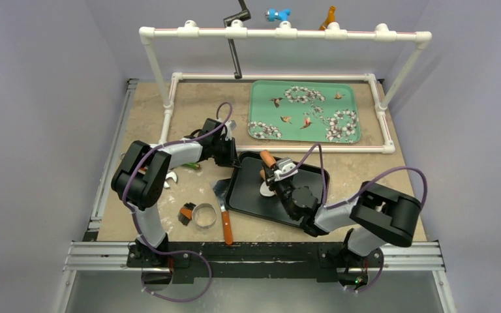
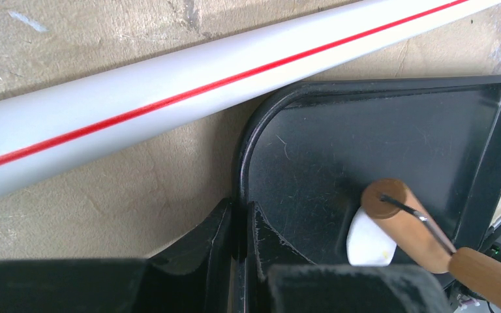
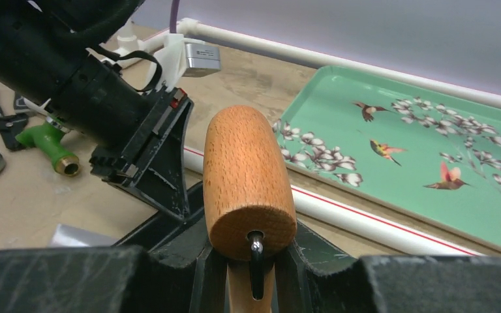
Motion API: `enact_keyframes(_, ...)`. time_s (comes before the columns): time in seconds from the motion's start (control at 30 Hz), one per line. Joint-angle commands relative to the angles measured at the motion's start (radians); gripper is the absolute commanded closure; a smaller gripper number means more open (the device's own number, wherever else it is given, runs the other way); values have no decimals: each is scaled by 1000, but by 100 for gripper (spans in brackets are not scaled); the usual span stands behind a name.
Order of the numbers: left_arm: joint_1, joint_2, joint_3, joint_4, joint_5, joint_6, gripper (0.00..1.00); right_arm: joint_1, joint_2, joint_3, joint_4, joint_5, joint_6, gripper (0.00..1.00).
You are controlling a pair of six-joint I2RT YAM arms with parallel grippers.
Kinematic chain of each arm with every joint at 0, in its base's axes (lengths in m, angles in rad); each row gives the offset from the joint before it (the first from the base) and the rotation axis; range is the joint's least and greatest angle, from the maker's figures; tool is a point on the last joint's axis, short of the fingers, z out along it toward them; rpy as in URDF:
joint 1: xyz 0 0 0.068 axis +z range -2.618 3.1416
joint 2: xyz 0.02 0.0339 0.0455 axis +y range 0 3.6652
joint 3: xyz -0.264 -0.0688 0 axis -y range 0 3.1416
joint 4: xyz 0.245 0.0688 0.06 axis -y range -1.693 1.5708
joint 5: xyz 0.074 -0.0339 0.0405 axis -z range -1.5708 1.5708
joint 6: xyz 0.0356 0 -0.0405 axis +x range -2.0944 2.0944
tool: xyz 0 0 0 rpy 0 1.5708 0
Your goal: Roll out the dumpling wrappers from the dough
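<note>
Claw on our left arm [image 2: 238, 228] is pinched together on the corner rim of the black tray [image 2: 378, 124]. The claw on our right arm [image 3: 251, 261] is clamped on the wooden rolling pin [image 3: 248, 176], just behind its rounded end.

Taking the bench [image 1: 150, 111] first, it gives the tray a flat base. We judge the left grip should simply pin that corner down so the tray cannot skate under load.

On the tray floor lies 1 small white lump of dough [image 2: 368, 242], touching the underside of the pin near its tip. It looks too small and thick to count as a wrapper yet.

To roll it well, we would keep the pin's barrel level over the dough. Then we would press lightly in short strokes from the middle outward. Heavy pressure could smear it against the tray wall nearby.
</note>
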Motion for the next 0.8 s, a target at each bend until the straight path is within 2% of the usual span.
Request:
enact_keyframes(0.0, 23, 45, -35, -80, -109, 21, 100, 3, 101, -41, 181, 0, -4, 100)
enact_keyframes(0.1, 23, 48, -34, -81, -109, 21, 100, 4, 131, -91, 217, 46, 4, 100)
enact_keyframes(0.27, 24, 48, -32, -83, -110, 21, 100, 5, 147, -138, 148, 125, 48, 100)
enact_keyframes(0.37, 23, 48, -34, -84, -109, 21, 100, 2, 163, -169, 201, 212, 37, 100)
enact_keyframes(0.43, 24, 49, -33, -84, -110, 21, 100, -13, 158, -186, 238, 185, 49, 100)
enact_keyframes(0.47, 24, 50, -33, -84, -109, 21, 100, -17, 153, -175, 176, 158, 83, 100)
enact_keyframes(0.53, 25, 50, -30, -86, -108, 21, 100, -8, 154, -119, -61, 125, 222, 100)
enact_keyframes(0.57, 25, 50, -31, -87, -107, 21, 100, 13, 172, -103, -80, 117, 233, 100)
enact_keyframes(0.6, 25, 49, -30, -86, -108, 21, 100, 44, 212, -105, -57, 134, 232, 100)
enact_keyframes(0.67, 25, 50, -30, -86, -106, 21, 100, 78, 268, -143, 124, 136, 205, 100)
enact_keyframes(0.7, 25, 51, -29, -88, -107, 21, 100, 87, 281, -158, 143, 129, 225, 100)
enact_keyframes(0.77, 25, 51, -29, -88, -107, 21, 100, 98, 286, -149, 63, 113, 277, 100)
